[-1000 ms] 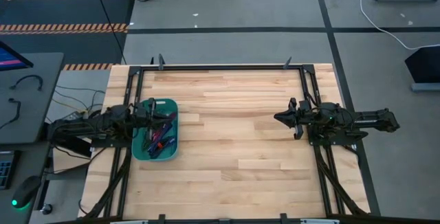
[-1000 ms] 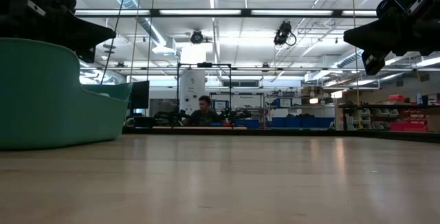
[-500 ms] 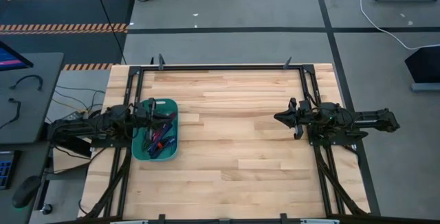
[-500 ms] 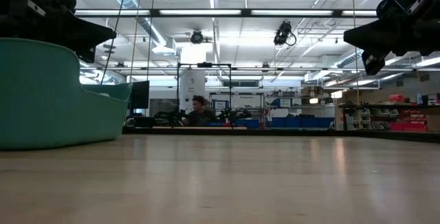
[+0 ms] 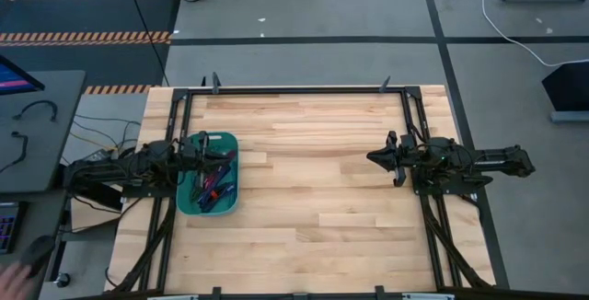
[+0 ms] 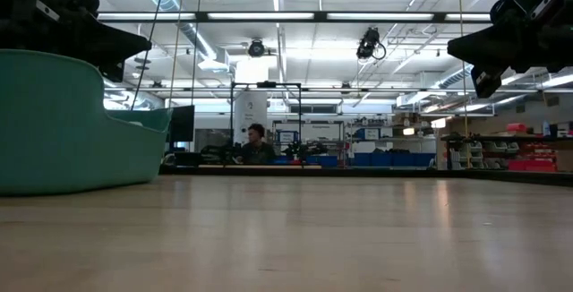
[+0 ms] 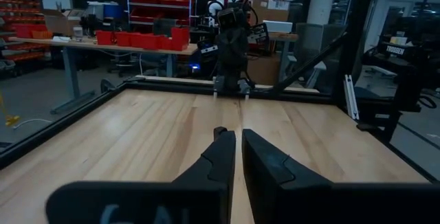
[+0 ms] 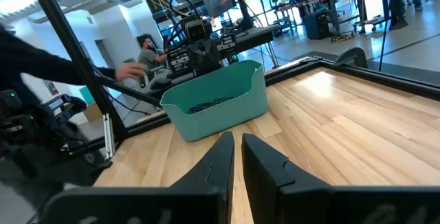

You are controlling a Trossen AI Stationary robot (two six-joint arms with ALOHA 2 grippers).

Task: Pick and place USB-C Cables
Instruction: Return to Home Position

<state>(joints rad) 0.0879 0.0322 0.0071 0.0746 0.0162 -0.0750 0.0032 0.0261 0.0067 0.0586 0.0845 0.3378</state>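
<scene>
Overhanging tray point(image 5: 207, 212), left pincer point(image 5: 224, 155) partly hides cables point(image 5: 210, 190); right pincer point(image 5: 371, 157) idle.

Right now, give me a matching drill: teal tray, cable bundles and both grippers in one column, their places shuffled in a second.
1. rectangular teal plastic tray
2. coloured coiled USB-C cables
3. dark two-finger left gripper
4. dark two-finger right gripper

A. above bare wood on the right side of the wooden table
B. inside the tray
C. above the tray
D. standing on the table's left side

Pairs: 1-D, 2-B, 3-C, 4-A.
</scene>
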